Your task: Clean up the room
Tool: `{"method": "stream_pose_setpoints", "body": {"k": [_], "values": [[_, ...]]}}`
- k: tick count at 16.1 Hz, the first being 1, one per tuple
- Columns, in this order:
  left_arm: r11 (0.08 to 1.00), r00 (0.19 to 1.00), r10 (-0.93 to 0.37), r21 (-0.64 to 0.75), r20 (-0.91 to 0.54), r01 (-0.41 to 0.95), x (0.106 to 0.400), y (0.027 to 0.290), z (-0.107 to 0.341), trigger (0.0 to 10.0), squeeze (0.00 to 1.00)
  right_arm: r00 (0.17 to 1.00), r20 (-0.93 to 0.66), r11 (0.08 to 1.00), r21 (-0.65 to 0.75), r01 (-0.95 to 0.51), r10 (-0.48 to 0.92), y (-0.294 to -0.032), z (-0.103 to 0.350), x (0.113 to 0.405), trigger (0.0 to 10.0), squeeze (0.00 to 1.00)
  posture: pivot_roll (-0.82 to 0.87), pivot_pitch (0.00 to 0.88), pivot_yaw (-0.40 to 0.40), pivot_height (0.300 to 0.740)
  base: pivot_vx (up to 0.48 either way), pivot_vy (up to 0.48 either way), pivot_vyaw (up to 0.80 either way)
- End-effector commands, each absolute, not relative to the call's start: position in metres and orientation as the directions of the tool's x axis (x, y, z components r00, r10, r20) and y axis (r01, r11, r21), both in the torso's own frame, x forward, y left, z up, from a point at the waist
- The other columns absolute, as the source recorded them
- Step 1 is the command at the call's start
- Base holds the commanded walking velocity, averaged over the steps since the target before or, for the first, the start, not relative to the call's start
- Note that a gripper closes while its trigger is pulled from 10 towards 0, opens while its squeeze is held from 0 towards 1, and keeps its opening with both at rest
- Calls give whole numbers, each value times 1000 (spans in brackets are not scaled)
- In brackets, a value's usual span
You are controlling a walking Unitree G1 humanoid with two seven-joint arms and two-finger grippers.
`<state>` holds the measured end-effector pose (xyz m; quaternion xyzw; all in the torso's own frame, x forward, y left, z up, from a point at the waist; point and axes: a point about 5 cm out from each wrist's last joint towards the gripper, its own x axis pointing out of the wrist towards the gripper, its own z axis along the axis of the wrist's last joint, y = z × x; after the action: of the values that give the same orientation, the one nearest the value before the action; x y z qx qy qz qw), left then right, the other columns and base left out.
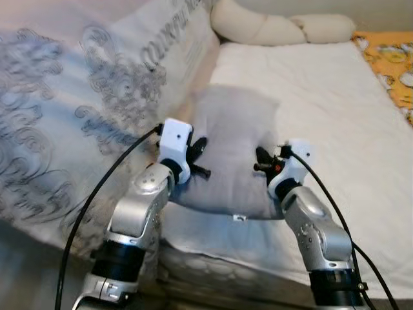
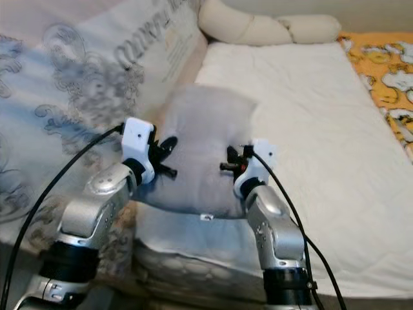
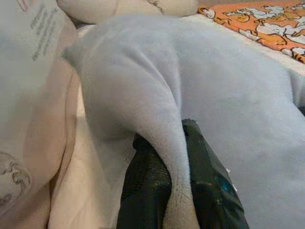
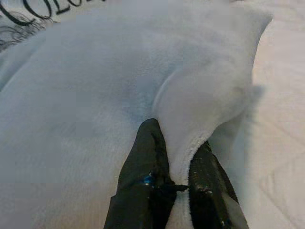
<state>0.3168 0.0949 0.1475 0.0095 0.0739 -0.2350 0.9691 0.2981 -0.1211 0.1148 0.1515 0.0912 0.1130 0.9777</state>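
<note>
A soft grey pillow [image 1: 233, 148] is held just above the white mattress [image 1: 322, 116], near its front left part. My left gripper [image 1: 199, 158] pinches the pillow's left edge, and the left wrist view shows a fold of grey fabric [image 3: 174, 157] squeezed between the black fingers [image 3: 143, 186]. My right gripper [image 1: 263, 161] pinches the pillow's right edge in the same way, with its fingers [image 4: 147, 176] closed on a ridge of the pillow [image 4: 181, 157]. Both arms reach forward from the bed's front edge.
A large patterned duvet [image 1: 77, 116] is piled on the left, touching the pillow. A long cream bolster [image 1: 284, 26] lies at the head of the bed. An orange printed blanket [image 1: 393, 64] covers the far right edge. The mattress's right half is bare.
</note>
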Motion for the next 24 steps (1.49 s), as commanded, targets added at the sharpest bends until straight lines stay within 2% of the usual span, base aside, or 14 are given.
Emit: {"method": "stream_pose_setpoints", "body": {"k": [1, 7, 11, 17, 21, 24], "values": [[896, 890, -442, 5, -115, 445, 319, 103, 155, 10000, 0, 951, -93, 912, 324, -250, 294, -106, 126, 300, 10000, 0, -33, 0, 56, 740, 319, 0, 0], [899, 897, -429, 41, -109, 435, 318, 107, 160, 10000, 0, 945, -107, 909, 326, -259, 308, -105, 122, 301, 10000, 0, -25, 0, 55, 740, 309, 0, 0], [910, 911, -399, 82, -101, 407, 317, 120, 165, 10000, 0, 938, -110, 903, 325, -280, 330, -101, 121, 302, 10000, 0, -1, 0, 50, 740, 0, 0, 0], [901, 908, -406, 120, -108, 417, 319, 119, 166, 10000, 0, 935, -111, 901, 329, -284, 335, -97, 120, 306, 10000, 0, 5, 0, 58, 740, 0, 0, 0], [870, 896, -427, 214, -125, 444, 341, 121, 173, 10000, 0, 941, -147, 915, 322, -245, 304, -96, 109, 315, 10000, 0, 8, 0, 68, 740, 0, 0, 0], [820, 876, -462, 310, -137, 481, 364, 114, 182, 10000, 0, 928, -228, 927, 304, -220, 295, -89, 90, 334, 10000, 0, 21, 0, 80, 740, 0, 0, 0]]}}
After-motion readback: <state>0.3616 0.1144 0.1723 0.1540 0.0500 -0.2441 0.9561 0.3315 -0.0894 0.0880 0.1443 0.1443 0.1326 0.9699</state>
